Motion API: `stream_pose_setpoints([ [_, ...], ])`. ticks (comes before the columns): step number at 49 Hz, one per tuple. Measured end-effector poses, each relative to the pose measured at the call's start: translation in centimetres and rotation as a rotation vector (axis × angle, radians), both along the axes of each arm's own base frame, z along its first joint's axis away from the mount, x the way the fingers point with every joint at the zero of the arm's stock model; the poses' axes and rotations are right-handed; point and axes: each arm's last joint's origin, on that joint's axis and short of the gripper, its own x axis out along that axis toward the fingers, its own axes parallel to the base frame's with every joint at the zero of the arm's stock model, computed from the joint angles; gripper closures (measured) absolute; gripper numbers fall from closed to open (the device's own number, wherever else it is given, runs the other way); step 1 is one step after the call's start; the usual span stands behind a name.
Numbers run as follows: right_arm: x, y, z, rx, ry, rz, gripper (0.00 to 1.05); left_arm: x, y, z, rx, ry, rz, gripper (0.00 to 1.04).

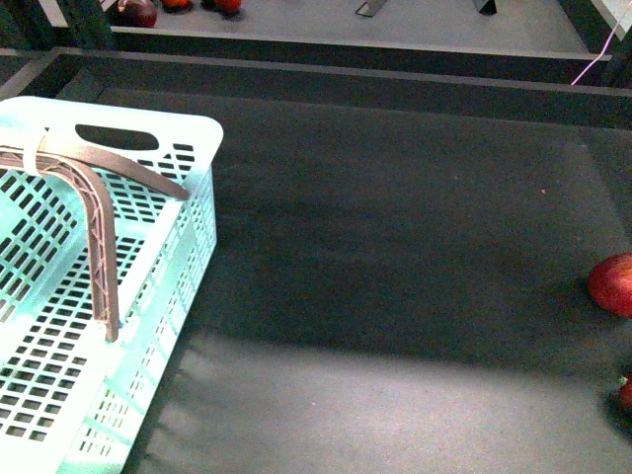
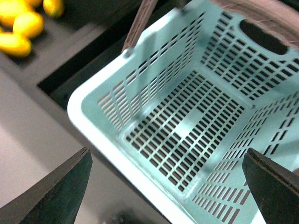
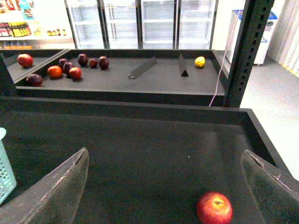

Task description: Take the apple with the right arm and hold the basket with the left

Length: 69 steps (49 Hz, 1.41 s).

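Nearest, the right gripper [image 3: 164,154] is held with its jaws spread wide and nothing between them; bare dark surface [image 1: 395,296] is seen between it and the apple [image 3: 214,208], which is round, glossy and red, with a yellowish patch at the stem dimple, and is set close to the surface's right edge; a second red fruit [image 1: 626,393], cut off by the frame, lies nearer along that edge; the left gripper [image 2: 166,154] is likewise held wide and empty above the basket [image 1: 193,237], whose mint slotted walls and brownish handle [image 1: 99,247] with a white tie [image 1: 38,150] are seen at the left edge, well apart from the apple; beyond, dark red fruits [image 3: 74,73] and a lemon [image 3: 200,61] lie on a farther shelf [image 3: 163,79].
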Motion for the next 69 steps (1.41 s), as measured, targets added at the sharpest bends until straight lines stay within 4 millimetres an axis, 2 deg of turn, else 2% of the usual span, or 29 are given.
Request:
stream_pose_setpoints([
  [6,0.0,0.0,0.0,0.000,0.000,0.000,0.09,0.9,-0.1,0.4,-0.121,-0.028,0.061,0.07],
  [9,0.0,0.0,0.0,0.000,0.000,0.000,0.09,2.2,0.0,1.4,-0.196,-0.082,0.077,0.07],
  [19,0.0,0.0,0.0,0.000,0.000,0.000,0.09,9.8,1.5,3.1,-0.460,-0.216,0.145,0.07],
  [22,0.0,0.0,0.0,0.000,0.000,0.000,0.09,11.4,1.5,2.8,-0.519,-0.229,0.172,0.07],
  [31,0.0,0.0,0.0,0.000,0.000,0.000,0.09,14.7,0.3,0.6,-0.681,-0.204,0.211,0.07],
  [38,0.0,0.0,0.0,0.000,0.000,0.000,0.09,16.4,-0.7,-0.9,-0.737,-0.166,0.235,0.07],
  [45,0.0,0.0,0.0,0.000,0.000,0.000,0.09,18.2,-1.5,-1.3,-0.769,-0.161,0.238,0.07],
  [55,0.0,0.0,0.0,0.000,0.000,0.000,0.09,20.0,-1.4,-1.1,-0.800,-0.186,0.249,0.07],
  [69,0.0,0.0,0.0,0.000,0.000,0.000,0.09,21.4,-1.0,-2.3,-0.827,-0.158,0.280,0.07],
])
